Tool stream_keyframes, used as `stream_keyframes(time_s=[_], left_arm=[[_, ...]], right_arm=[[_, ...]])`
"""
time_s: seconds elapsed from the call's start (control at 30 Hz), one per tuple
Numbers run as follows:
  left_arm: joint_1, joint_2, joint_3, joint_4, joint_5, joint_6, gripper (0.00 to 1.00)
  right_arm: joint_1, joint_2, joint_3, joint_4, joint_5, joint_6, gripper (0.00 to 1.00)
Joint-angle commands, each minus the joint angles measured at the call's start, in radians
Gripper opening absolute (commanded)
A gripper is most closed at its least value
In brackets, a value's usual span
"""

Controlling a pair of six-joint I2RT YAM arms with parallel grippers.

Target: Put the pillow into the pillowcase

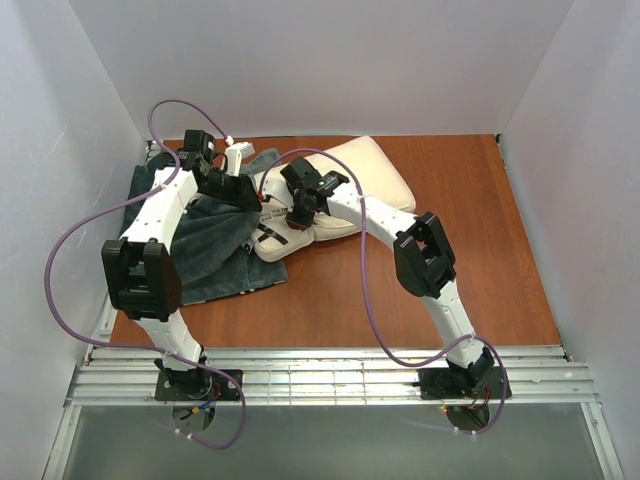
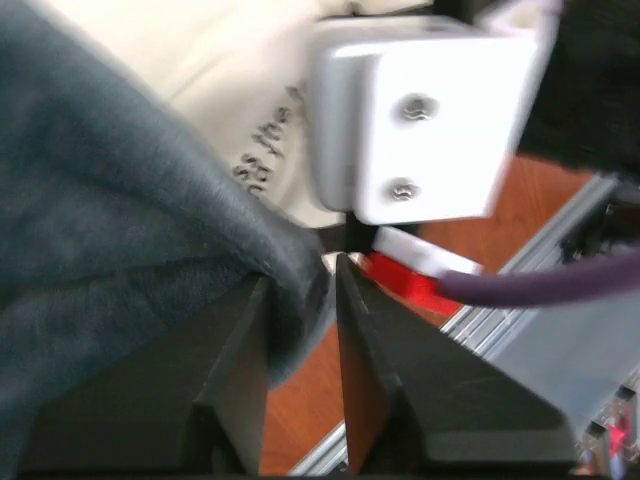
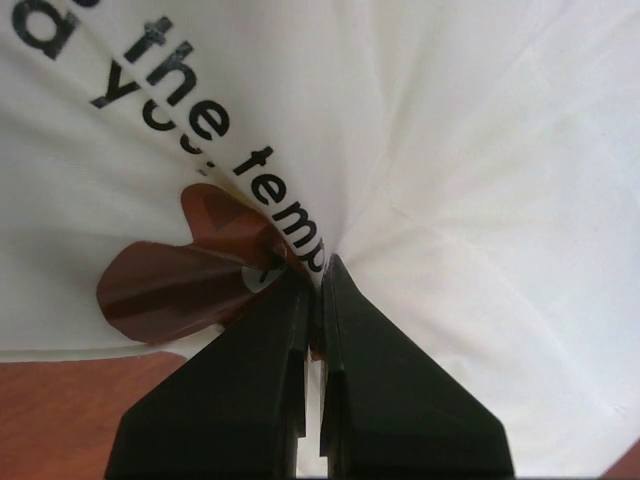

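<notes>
You have one pillow [image 1: 378, 168] and one pillowcase [image 1: 212, 252] on the red-brown wooden counter [image 1: 455, 275], with two arms reaching over them. The cream pillow lies slantwise at the far middle of the counter. The dark grey-teal pillowcase is spread out to the pillow's left, touching its left end. There a patch of black-and-white stripes [image 1: 268, 236] shows. You cannot tell from above whether that end of the pillow is already inside the sack.

Your left tool [image 1: 258, 197] sits at the pillow's left end, right over the spot where the two fabrics meet. In the left wrist view, the left tool [image 2: 300, 272] has its two black fingers [image 2: 235, 350] open at a thick fold of the pillowcase [image 2: 110, 220], and the wood shows through the gap between them. The pillow [image 2: 225, 70] lies just beyond that fold, with part of its dark text in sight. A white block with two screws [image 2: 420, 140] hangs close above the fingertips.

Your right tool [image 1: 297, 220] is also at the pillow's left end, just beside the left tool. In the right wrist view, the right tool [image 3: 318, 278] is pressed together on a pinch of the pillow [image 3: 460, 200], and creases fan out from the grip. It bites right beside the one brown bear face [image 3: 175, 285] and at the end of one line of dark text [image 3: 195, 115].
</notes>
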Motion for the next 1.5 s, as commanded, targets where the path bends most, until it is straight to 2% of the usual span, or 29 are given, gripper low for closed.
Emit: stream_keyframes(time_s=[0.0, 0.07, 0.13, 0.23, 0.3, 0.37, 0.4, 0.43, 0.57, 0.63, 0.67, 0.73, 0.87, 1.03, 1.13, 1.27, 1.37, 1.47], left_arm=[[0.008, 0.008, 0.025, 0.132, -0.142, -0.159, 0.26], [0.037, 0.000, 0.030, 0.194, -0.240, -0.211, 0.37], [0.059, -0.012, 0.034, 0.199, -0.258, -0.211, 0.48], [0.074, -0.085, 0.002, 0.173, -0.342, -0.147, 0.55], [0.084, -0.148, -0.097, 0.155, -0.365, -0.104, 0.56], [0.084, -0.274, -0.200, 0.171, -0.374, -0.062, 0.56], [0.084, -0.317, -0.314, 0.188, -0.371, -0.052, 0.56], [0.084, -0.380, -0.365, 0.205, -0.370, -0.039, 0.56], [0.078, -0.471, -0.570, 0.346, -0.376, 0.040, 0.56], [0.076, -0.468, -0.620, 0.374, -0.373, 0.076, 0.54], [0.078, -0.469, -0.631, 0.385, -0.361, 0.118, 0.47], [0.076, -0.494, -0.666, 0.415, -0.370, 0.165, 0.44], [0.044, -0.530, -0.766, 0.478, -0.429, 0.139, 0.45], [-0.008, -0.495, -0.831, 0.601, -0.535, 0.073, 0.52], [-0.024, -0.484, -0.828, 0.606, -0.543, 0.070, 0.45], [-0.027, -0.589, -0.877, 0.600, -0.460, 0.099, 0.35], [-0.051, -0.641, -0.929, 0.596, -0.462, 0.100, 0.33], [-0.074, -0.604, -0.955, 0.605, -0.515, 0.096, 0.34]], right_arm=[[0.025, 0.007, 0.036, 0.088, -0.028, 0.159, 0.01], [0.027, 0.021, 0.032, 0.095, -0.058, 0.220, 0.01], [0.025, 0.033, 0.039, 0.109, -0.086, 0.280, 0.01], [0.027, 0.048, 0.060, 0.140, -0.147, 0.326, 0.01], [0.025, 0.060, 0.074, 0.143, -0.155, 0.349, 0.01], [0.025, 0.062, 0.080, 0.149, -0.161, 0.354, 0.01], [0.027, 0.061, 0.079, 0.151, -0.164, 0.355, 0.01], [0.027, 0.061, 0.077, 0.152, -0.163, 0.355, 0.01], [0.027, 0.048, 0.074, 0.155, -0.171, 0.354, 0.01], [0.027, 0.045, 0.075, 0.157, -0.169, 0.357, 0.01], [0.025, 0.045, 0.078, 0.158, -0.165, 0.358, 0.01], [0.027, 0.048, 0.083, 0.160, -0.134, 0.368, 0.01], [0.024, 0.048, 0.088, 0.168, -0.083, 0.407, 0.01], [0.022, 0.042, 0.089, 0.168, -0.079, 0.427, 0.01], [0.022, 0.041, 0.086, 0.171, -0.071, 0.427, 0.01], [0.018, 0.041, 0.086, 0.175, -0.076, 0.437, 0.01], [0.014, 0.047, 0.097, 0.178, -0.089, 0.457, 0.01], [0.013, 0.053, 0.106, 0.180, -0.095, 0.472, 0.01]])
